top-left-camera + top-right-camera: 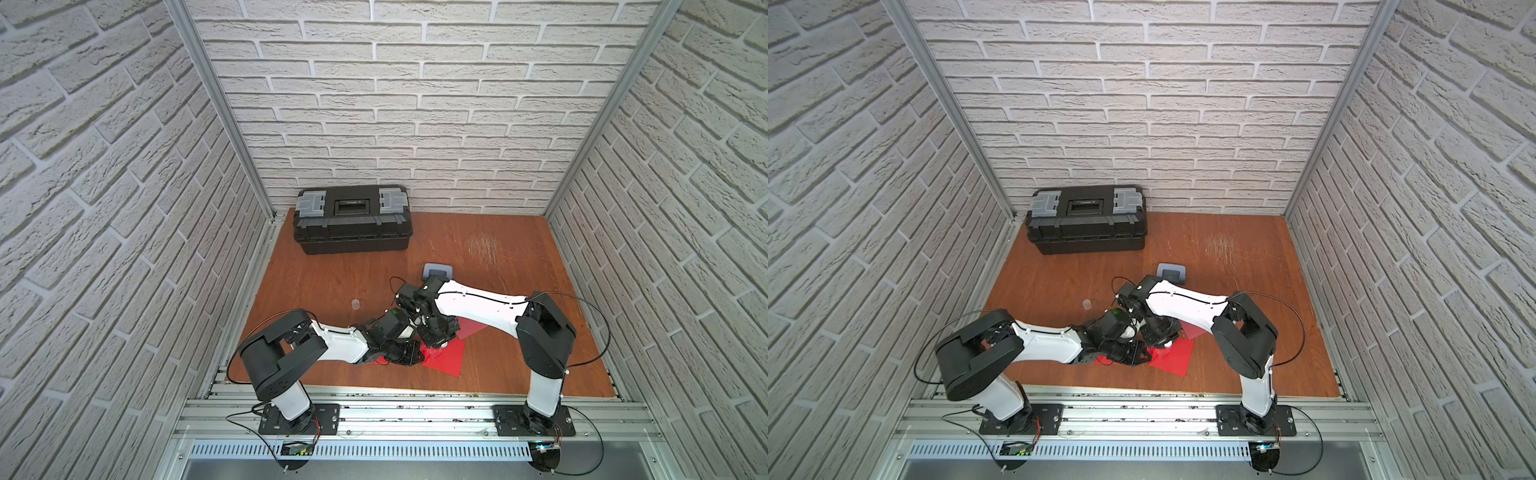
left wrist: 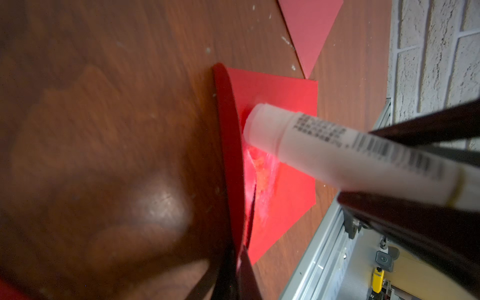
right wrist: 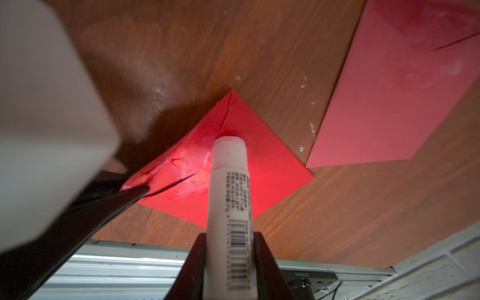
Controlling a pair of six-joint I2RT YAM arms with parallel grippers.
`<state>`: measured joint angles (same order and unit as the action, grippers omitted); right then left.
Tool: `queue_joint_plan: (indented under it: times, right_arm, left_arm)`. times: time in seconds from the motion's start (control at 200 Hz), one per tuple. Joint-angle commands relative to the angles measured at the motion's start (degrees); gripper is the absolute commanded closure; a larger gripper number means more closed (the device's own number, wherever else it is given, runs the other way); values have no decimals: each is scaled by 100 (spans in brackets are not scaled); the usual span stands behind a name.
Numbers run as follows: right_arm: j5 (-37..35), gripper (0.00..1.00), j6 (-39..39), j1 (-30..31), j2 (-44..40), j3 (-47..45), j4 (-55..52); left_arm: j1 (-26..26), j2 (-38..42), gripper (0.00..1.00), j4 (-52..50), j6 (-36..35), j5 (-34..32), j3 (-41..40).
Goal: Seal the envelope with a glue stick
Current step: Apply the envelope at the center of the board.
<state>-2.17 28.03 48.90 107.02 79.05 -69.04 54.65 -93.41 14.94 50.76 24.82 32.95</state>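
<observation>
Uncapped glue stick (image 3: 228, 181), clamped between the closed fingers of right gripper (image 3: 230, 235); tip against red envelope (image 3: 272, 168) at fold of its raised flap (image 2: 230, 135). Closed left gripper (image 2: 237, 255) pinches flap's edge, just beside tip. Bare table (image 3: 337, 233) beyond; pink envelope (image 3: 389, 104) near, apart.

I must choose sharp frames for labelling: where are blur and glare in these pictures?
Left wrist view: near table blurred, one glare patch; glue stick soft. Right wrist view: glue stick sharp, red glow on the envelope. Both top views: sharp, evenly lit.
</observation>
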Motion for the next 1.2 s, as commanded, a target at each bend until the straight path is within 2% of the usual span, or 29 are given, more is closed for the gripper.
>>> queue_joint_plan:
  times: [0.0,0.05,0.195,0.26,0.325,0.46,0.51,0.575,0.715,0.785,0.83,0.875,0.99,1.05,1.115,1.195]
  right_arm:
    - [1861,98,-105,-22,-82,-438,1167]
    - [1751,97,-75,-27,-98,-416,1088]
    - [-972,97,173,-21,167,135,-415]
    - [-1496,97,202,-24,285,242,-774]
    - [-1188,97,85,-21,288,222,-655]
    - [1069,97,-184,-43,-36,-200,580]
    - [1442,97,-141,-39,-121,-289,853]
    - [1120,97,-97,-56,-116,-225,707]
    - [-881,97,84,-74,155,153,-337]
    - [-1294,97,110,-80,248,247,-611]
    - [-1232,97,78,-80,250,269,-596]
    - [-857,98,-15,-79,202,209,-406]
    - [1069,97,-175,-119,-111,-167,629]
    - [1603,97,-134,-118,-224,-303,997]
    - [1403,97,-106,-142,-223,-297,970]
    - [328,97,-63,-168,-79,-141,465]
  left_arm:
    - [-12,-187,99,-826,-101,-250,-184]
    - [-3,-179,99,-826,-97,-260,-192]
    - [-16,-186,99,-817,-95,-249,-201]
    - [-13,-197,99,-808,-95,-255,-201]
    - [-16,-209,99,-806,-93,-242,-193]
    - [-16,-231,99,-817,-104,-240,-157]
    - [-19,-234,99,-826,-109,-234,-149]
    - [-11,-217,99,-826,-101,-246,-154]
    - [-9,-213,99,-843,-102,-248,-157]
    - [-16,-217,99,-844,-102,-241,-157]
    - [-20,-224,99,-844,-110,-237,-157]
    - [-18,-231,99,-857,-116,-238,-149]
    - [-17,-252,99,-887,-134,-229,-118]
    - [-17,-235,99,-894,-139,-224,-113]
    - [-16,-226,99,-905,-139,-232,-120]
    - [-14,-220,99,-905,-132,-233,-122]
